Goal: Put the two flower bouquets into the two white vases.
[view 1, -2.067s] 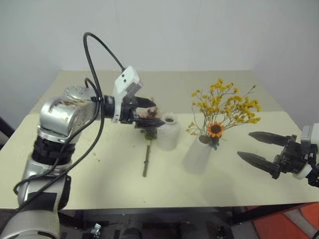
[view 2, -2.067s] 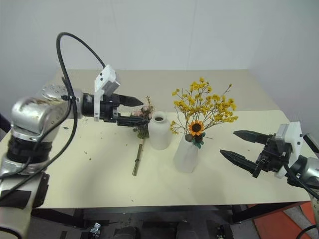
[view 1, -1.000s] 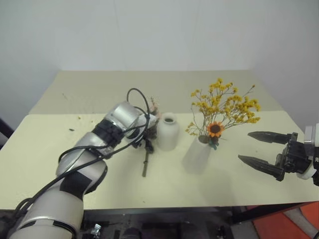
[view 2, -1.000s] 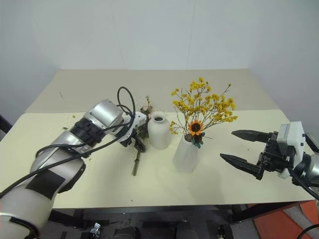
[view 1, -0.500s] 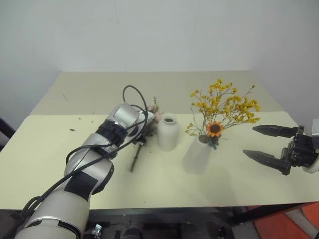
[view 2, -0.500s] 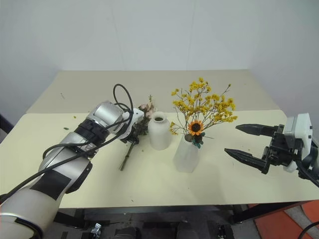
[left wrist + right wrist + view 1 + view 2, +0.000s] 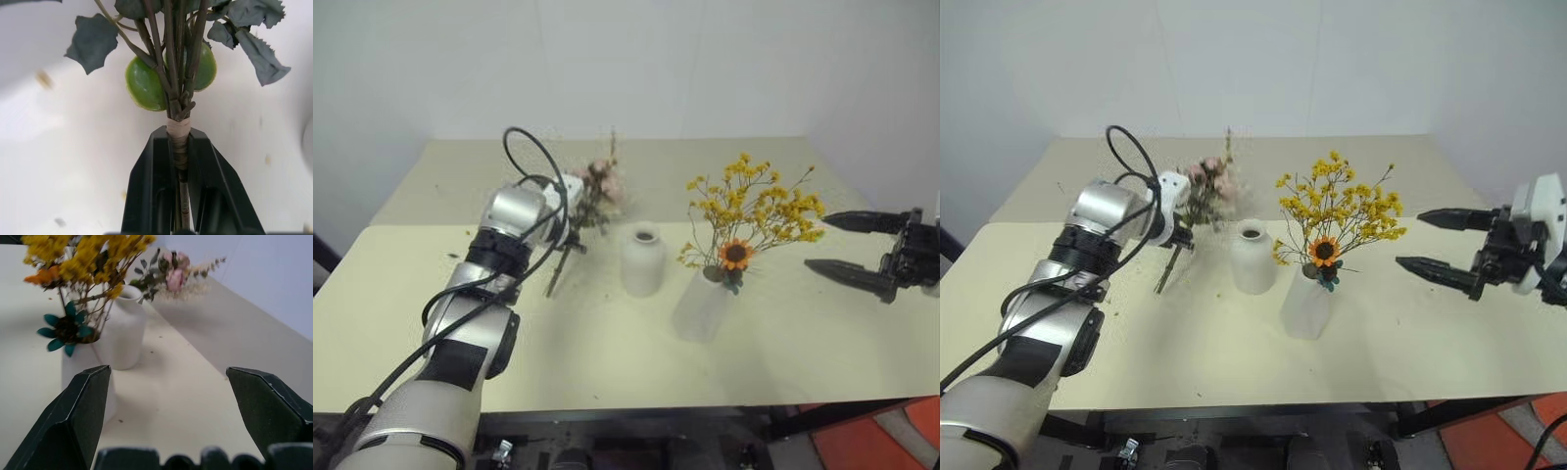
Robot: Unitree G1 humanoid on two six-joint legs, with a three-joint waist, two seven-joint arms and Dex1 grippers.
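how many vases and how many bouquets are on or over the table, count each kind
Matte white vases: 2, a rounded bottle-shaped vase, empty, and a tapered cone vase holding the yellow bouquet.
Flower bouquets: 2, a yellow spray bouquet with an orange sunflower, and a pink rose bouquet held in the left gripper.
Total: 4
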